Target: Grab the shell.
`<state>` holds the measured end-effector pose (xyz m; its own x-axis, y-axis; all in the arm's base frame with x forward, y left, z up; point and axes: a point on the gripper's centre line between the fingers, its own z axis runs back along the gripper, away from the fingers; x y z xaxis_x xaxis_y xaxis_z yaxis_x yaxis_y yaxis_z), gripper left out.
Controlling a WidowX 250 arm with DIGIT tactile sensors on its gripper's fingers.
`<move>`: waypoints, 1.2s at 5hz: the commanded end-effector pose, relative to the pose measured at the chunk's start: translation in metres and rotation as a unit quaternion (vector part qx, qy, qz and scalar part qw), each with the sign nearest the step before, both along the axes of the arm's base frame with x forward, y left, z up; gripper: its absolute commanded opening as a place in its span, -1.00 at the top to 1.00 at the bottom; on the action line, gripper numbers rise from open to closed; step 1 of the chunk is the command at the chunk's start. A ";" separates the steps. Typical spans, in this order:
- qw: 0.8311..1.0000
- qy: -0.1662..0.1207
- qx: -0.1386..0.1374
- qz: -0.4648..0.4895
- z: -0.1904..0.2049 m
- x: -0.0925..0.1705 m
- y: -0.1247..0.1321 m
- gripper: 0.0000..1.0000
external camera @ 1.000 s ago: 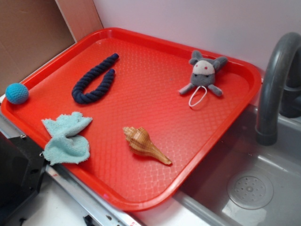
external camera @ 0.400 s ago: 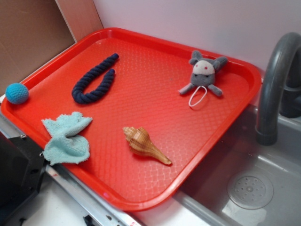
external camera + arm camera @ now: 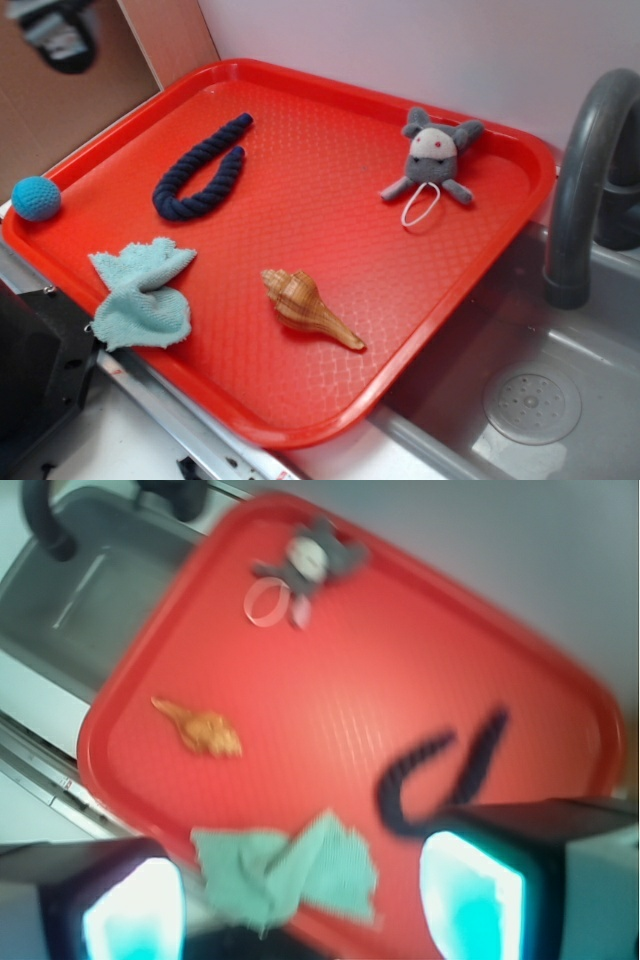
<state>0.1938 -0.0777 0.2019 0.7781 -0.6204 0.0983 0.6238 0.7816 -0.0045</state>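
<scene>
**Currently: approach phase, shell not yet grasped**

Tray (image 3: 330, 160): the red tray fills most of the exterior view and carries every loose item. A grey sink (image 3: 560, 400) with a dark faucet (image 3: 585, 170) sits just beside its right edge.

Gripper (image 3: 300, 900): in the wrist view the two fingers (image 3: 135, 910) frame the bottom of the picture with a wide gap between them, so the gripper is spread open and holds nothing. That view is blurred by motion and looks down on the whole tray from well above. In the exterior view only a blurred dark shape shows at the top left corner, well apart from the tray contents.

Items, largest first: a navy rope (image 3: 200, 165) bent into a U, a light blue cloth (image 3: 140, 295) near the front left edge, a grey toy mouse (image 3: 432, 160) at the far right, and a blue ball (image 3: 36, 197) at the left rim.

Shell (image 3: 305, 305): it lies on its side on the tray floor near the front edge, between the cloth and the sink, pointed tail toward the sink, touching nothing else.

Progress: nothing of the grasp is done. Remaining: travel over the shell, descend, close, lift.

Change from the earlier frames: the blurred shape at top left was absent; all tray items are unmoved
</scene>
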 end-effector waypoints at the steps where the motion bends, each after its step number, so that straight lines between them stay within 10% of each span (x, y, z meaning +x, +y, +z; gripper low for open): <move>1: 0.967 -0.004 0.037 -0.252 -0.038 0.012 -0.060 -1.00; 3: 0.872 0.054 0.034 -0.486 -0.078 -0.017 -0.060 -1.00; 4: 0.853 0.071 0.031 -0.516 -0.097 -0.022 -0.058 -1.00; 6: 0.874 0.117 0.065 -0.467 -0.140 -0.030 -0.057 -1.00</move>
